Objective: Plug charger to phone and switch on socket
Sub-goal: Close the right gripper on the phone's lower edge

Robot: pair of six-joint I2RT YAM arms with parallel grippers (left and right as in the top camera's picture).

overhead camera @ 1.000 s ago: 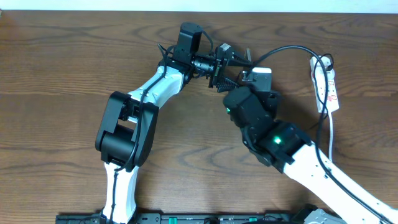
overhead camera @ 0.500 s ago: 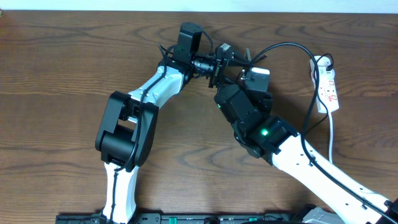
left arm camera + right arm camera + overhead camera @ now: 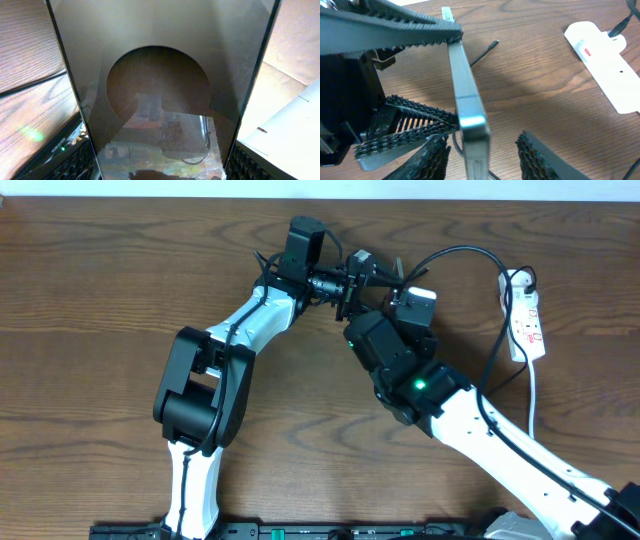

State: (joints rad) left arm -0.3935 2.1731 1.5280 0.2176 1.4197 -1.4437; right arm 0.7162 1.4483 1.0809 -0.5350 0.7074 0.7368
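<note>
My left gripper (image 3: 370,280) is shut on the phone (image 3: 465,95) and holds it on edge above the table. The phone's silver-grey face with its brownish oval (image 3: 157,80) fills the left wrist view between the two fingers. My right gripper (image 3: 482,145) is open, one finger on each side of the phone's near end, not touching it. The charger's black connector tip (image 3: 492,45) lies free on the wood beyond the phone. Its black cable (image 3: 460,250) arcs toward the socket (image 3: 527,320), a white power strip with red marks, also in the right wrist view (image 3: 605,65).
The socket's white cord (image 3: 532,395) runs down the right side of the brown wooden table (image 3: 90,300). The two arms crowd together at the table's back centre.
My right arm has moved down and left, bringing its open fingers around the phone's end. The black cable loop has risen a little. The left arm has held still.
</note>
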